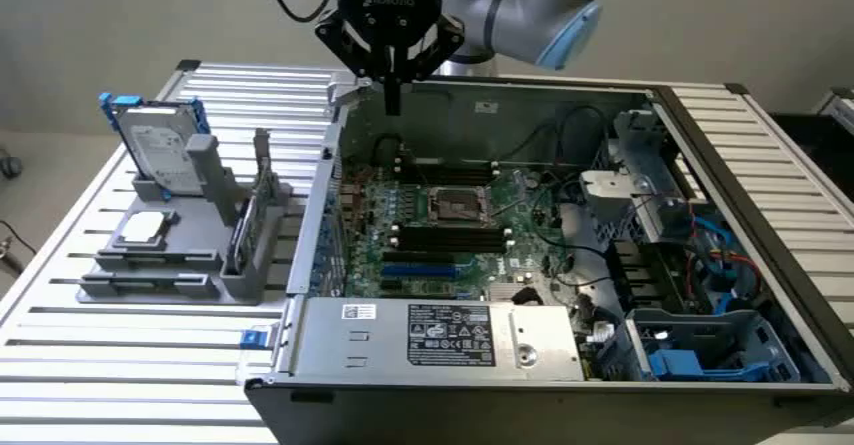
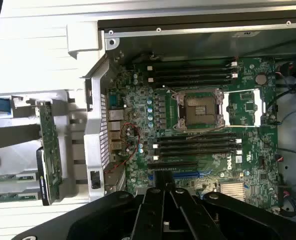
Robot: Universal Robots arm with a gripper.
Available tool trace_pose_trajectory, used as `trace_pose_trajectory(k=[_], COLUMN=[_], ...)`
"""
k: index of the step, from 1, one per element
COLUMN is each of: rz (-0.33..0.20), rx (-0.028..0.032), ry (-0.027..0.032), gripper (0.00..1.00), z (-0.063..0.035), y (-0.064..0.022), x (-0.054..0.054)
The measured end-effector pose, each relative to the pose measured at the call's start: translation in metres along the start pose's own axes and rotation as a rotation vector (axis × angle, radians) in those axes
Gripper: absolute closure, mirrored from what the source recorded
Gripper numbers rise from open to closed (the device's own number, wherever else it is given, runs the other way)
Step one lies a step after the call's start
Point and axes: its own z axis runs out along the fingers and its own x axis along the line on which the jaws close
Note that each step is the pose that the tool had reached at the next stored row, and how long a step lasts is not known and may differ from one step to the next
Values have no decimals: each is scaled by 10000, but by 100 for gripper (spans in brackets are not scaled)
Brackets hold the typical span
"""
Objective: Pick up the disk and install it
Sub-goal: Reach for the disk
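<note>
The disk (image 1: 160,145) is a silver-grey drive with a white label in a blue carrier. It stands upright in the grey holder (image 1: 174,265) at the exterior view's left, on the slatted table. My gripper (image 1: 391,105) hangs above the back left corner of the open computer case (image 1: 534,380), well apart from the disk. Its black fingers are pressed together with nothing between them. In the wrist view the gripper (image 2: 163,189) is shut over the motherboard (image 2: 202,145), near the blue slot.
The holder also carries a small square silver chip (image 1: 143,227) and a thin green card (image 1: 260,180) (image 2: 50,145) on edge. Inside the case are the CPU socket (image 1: 454,205), a power supply (image 1: 441,335) and blue-trimmed drive bays (image 1: 694,360) at the right.
</note>
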Motion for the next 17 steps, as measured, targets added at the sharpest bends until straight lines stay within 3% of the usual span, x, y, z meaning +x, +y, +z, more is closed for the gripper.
trace_pose_trajectory(k=[11,17], rz=[0,1], rx=[2,10], ry=[15,14], gripper=[89,89], z=[1,-4], y=[0,-6], x=[8,269])
